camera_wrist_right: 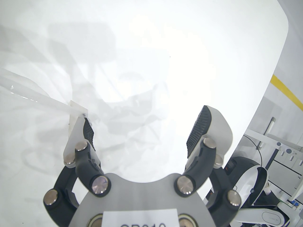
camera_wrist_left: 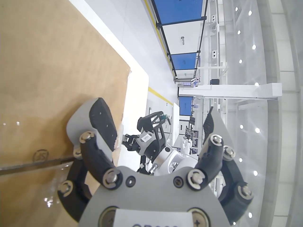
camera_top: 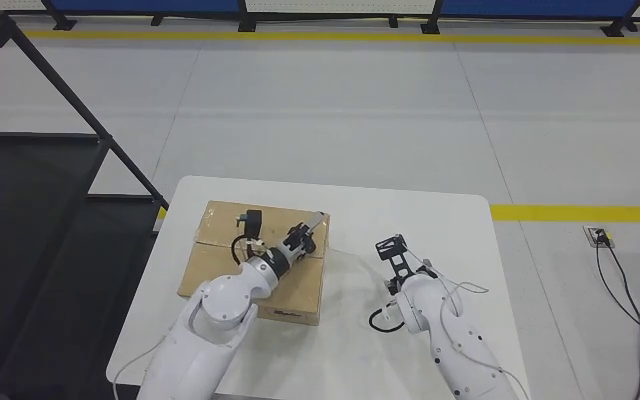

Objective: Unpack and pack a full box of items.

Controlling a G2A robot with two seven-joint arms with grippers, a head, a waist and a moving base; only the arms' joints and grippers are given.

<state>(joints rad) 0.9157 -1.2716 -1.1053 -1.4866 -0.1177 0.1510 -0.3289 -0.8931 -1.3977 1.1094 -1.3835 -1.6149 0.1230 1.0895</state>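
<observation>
A closed brown cardboard box (camera_top: 215, 250) lies on the left half of the white table (camera_top: 420, 215). My left gripper (camera_top: 302, 237) is open at the box's right top edge. In the left wrist view one finger (camera_wrist_left: 101, 119) rests on the box lid (camera_wrist_left: 47, 72) next to the flap seam (camera_wrist_left: 35, 164), and the other finger is up in the air. My right gripper (camera_top: 392, 247) stands open over bare table to the right of the box. A strip of clear tape (camera_wrist_right: 35, 98) clings to one fingertip (camera_wrist_right: 87, 128) and stretches away toward the box.
A black metal frame (camera_top: 60, 150) stands off the table's left side. The table's rounded right edge (camera_wrist_right: 284, 48) lies close to the right arm, with grey floor and a yellow line (camera_top: 560, 212) beyond. Bare tabletop spreads between box and right arm.
</observation>
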